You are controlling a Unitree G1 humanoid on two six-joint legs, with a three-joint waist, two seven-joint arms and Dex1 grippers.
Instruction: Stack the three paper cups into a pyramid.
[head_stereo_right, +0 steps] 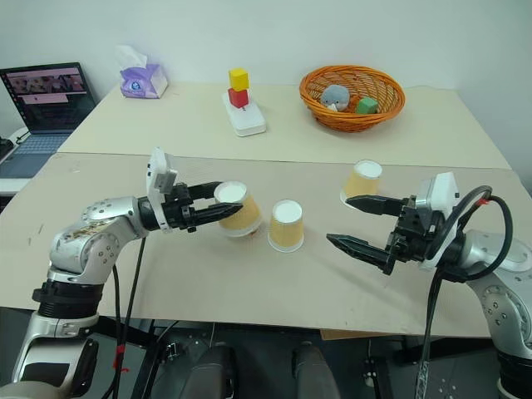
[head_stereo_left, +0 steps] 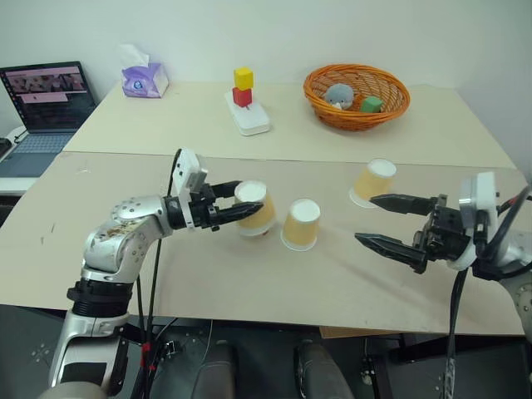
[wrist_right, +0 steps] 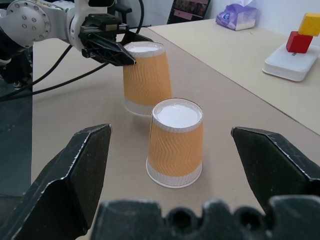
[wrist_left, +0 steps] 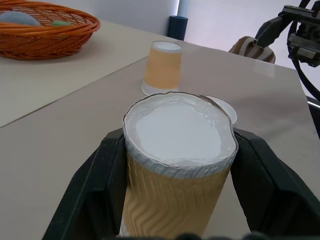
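Your left gripper (head_stereo_left: pixel 236 204) clamps one inverted paper cup (head_stereo_left: pixel 254 208). A second cup (head_stereo_left: pixel 301 224) stands beside it. Your right gripper (head_stereo_left: pixel 384 222) gapes wide near the third cup (head_stereo_left: pixel 373 181).

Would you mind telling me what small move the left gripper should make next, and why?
Probably set its tan-orange ribbed paper cup down upright beside the middle cup. The left gripper holds it tilted, a small gap apart, so the pyramid lacks a base.
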